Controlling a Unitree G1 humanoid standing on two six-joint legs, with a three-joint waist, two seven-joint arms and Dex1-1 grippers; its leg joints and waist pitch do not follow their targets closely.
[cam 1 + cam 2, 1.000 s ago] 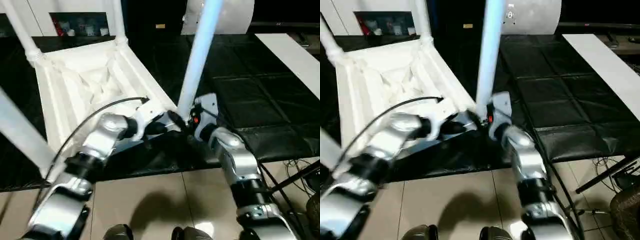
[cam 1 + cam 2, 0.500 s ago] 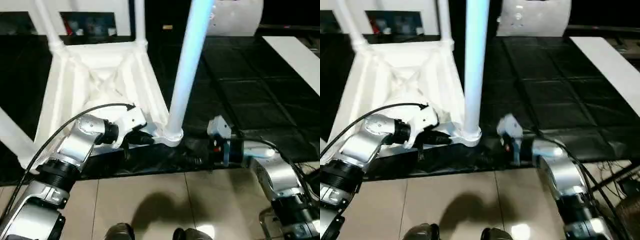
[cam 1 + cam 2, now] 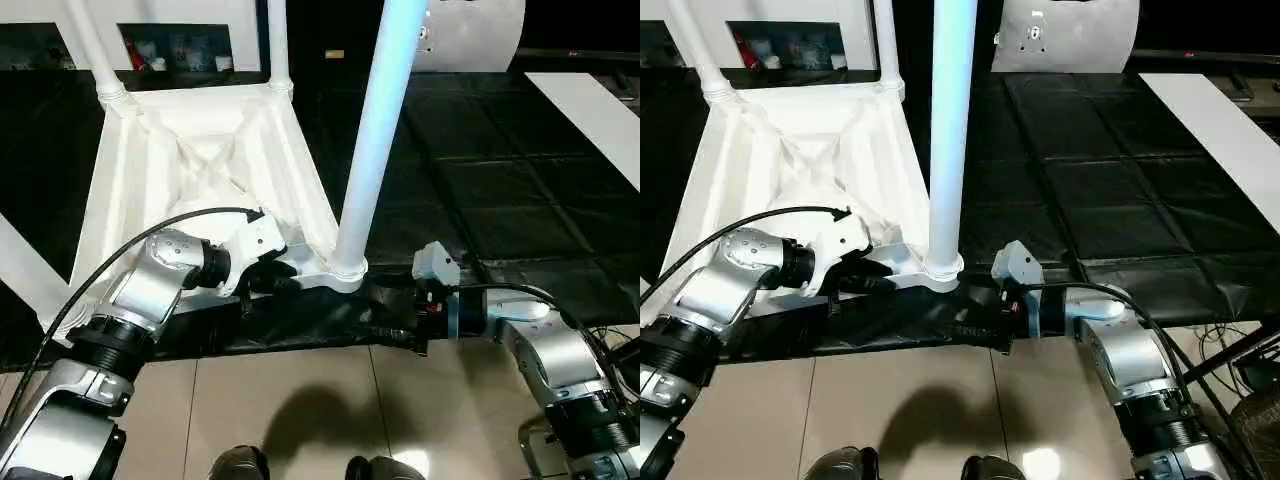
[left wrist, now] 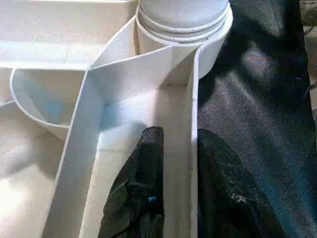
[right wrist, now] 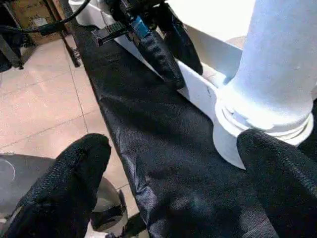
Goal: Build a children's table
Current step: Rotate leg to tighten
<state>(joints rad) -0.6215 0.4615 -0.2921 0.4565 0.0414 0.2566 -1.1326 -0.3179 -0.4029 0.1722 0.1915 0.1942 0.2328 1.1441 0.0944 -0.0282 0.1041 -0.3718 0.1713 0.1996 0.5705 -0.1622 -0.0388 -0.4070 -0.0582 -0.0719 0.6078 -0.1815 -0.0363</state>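
The children's table (image 3: 190, 170) lies upside down on the black mat, its ribbed underside up and white legs rising from the corner sockets. The nearest leg (image 3: 375, 150) stands in the front right socket (image 3: 347, 272). My left gripper (image 4: 181, 136) straddles the table's front rim wall just beside that socket, one finger (image 4: 148, 163) inside with a small gap to the wall, the other finger (image 4: 223, 173) outside against it. My right gripper (image 5: 173, 144) hangs wide open over the mat's front edge, right of the socket and apart from it, holding nothing.
The black padded workbench (image 3: 500, 180) stretches to the right, with a long white board (image 3: 590, 110) at its far right. A white rounded object (image 3: 470, 30) stands at the back. Tiled floor and my feet (image 3: 240, 465) lie below the front edge.
My right gripper has drawn back from the base of the near leg to the right and opened wider. The left fingers have loosened on the rim. The camera has also shifted.
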